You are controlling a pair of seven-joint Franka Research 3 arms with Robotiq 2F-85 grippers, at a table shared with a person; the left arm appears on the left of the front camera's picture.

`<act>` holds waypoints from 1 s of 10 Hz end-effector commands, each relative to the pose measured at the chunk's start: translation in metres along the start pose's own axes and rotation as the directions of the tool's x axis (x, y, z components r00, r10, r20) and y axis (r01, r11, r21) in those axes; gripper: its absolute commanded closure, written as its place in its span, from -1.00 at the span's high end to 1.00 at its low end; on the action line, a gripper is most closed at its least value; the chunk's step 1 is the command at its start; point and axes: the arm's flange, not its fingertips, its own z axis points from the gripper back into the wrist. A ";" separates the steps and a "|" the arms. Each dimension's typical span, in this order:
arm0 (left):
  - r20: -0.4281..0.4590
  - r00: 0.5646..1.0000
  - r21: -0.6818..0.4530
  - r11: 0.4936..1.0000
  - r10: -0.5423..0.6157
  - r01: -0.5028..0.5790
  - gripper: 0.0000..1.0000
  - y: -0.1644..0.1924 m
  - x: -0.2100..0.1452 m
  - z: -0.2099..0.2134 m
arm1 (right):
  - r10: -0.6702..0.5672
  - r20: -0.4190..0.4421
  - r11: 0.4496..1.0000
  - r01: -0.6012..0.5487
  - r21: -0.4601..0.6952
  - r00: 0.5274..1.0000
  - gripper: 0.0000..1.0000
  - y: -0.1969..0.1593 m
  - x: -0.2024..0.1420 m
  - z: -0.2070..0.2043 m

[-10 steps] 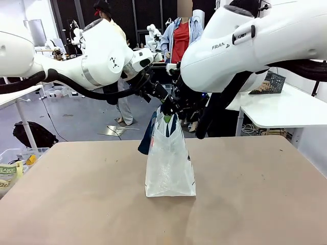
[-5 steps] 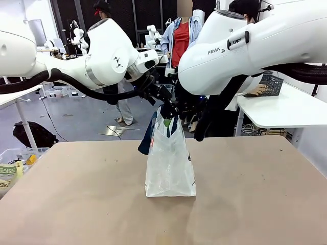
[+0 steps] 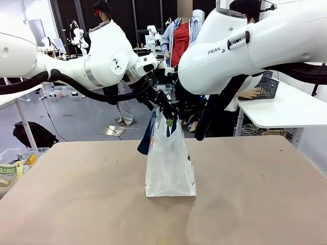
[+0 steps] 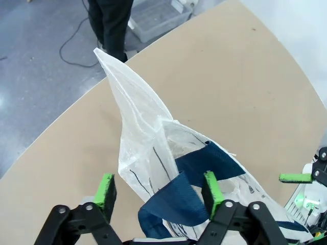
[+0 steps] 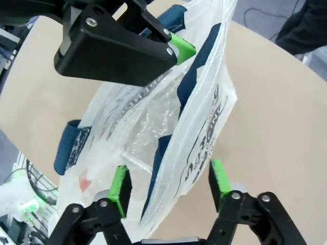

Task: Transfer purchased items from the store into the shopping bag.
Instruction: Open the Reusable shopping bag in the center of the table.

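Bag [image 3: 170, 168], dead centre of the table [image 3: 76, 194]. Stands upright on its base, clear and crinkly, top drawn up to a narrow peak, one blue strap [image 3: 146, 139] flopping down its left side. Meets both arms right at that peak: left arm [image 3: 102, 64] sweeping in from the left, right arm [image 3: 240, 48] from the right, black fingers crowded together over the rim. Down the left wrist view: left gripper [image 4: 159, 188] spread wide, green pads [image 4: 106, 190] well apart, straddling the bag's rim with a fold of strap in the gap. Strap close to one pad, not pinched, nothing gripped. Over to the right wrist view: right gripper [image 5: 170, 184] likewise gaping, one pad either side of the bag's printed side wall. Wall near one pad, wide gap on the other side, no clamp on it. Catches the other arm's finger just above, green tip at the far side of the mouth. Looks down into the bag too: only crinkled plastic, contents impossible to make out. Small red mark [image 5: 84, 181] on the wall near a strap end. Back right, past the right arm, basket [image 3: 272, 84] by a white side table [image 3: 286, 109], well apart from the bag, partly hidden.
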 end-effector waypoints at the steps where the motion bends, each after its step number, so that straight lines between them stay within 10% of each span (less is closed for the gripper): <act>1: -0.020 1.000 0.009 1.000 0.011 -0.011 -0.02 0.002 0.007 0.004 | -0.014 -0.016 1.000 0.014 -0.022 1.000 -0.35 0.000 0.003 0.000; 3: -0.022 1.000 0.009 1.000 0.018 -0.018 -0.77 0.004 0.006 0.004 | -0.018 -0.019 1.000 0.018 -0.022 1.000 -1.00 -0.001 0.004 0.000; 4: -0.023 1.000 0.008 1.000 0.019 -0.019 -1.00 0.004 0.006 0.004 | -0.014 -0.023 1.000 0.014 -0.023 1.000 -1.00 0.000 0.004 -0.001; 10: 0.056 0.993 0.056 0.993 0.102 -0.105 -1.00 0.039 -0.035 0.037 | -0.083 -0.007 0.996 0.083 -0.034 0.996 -1.00 -0.020 0.005 0.006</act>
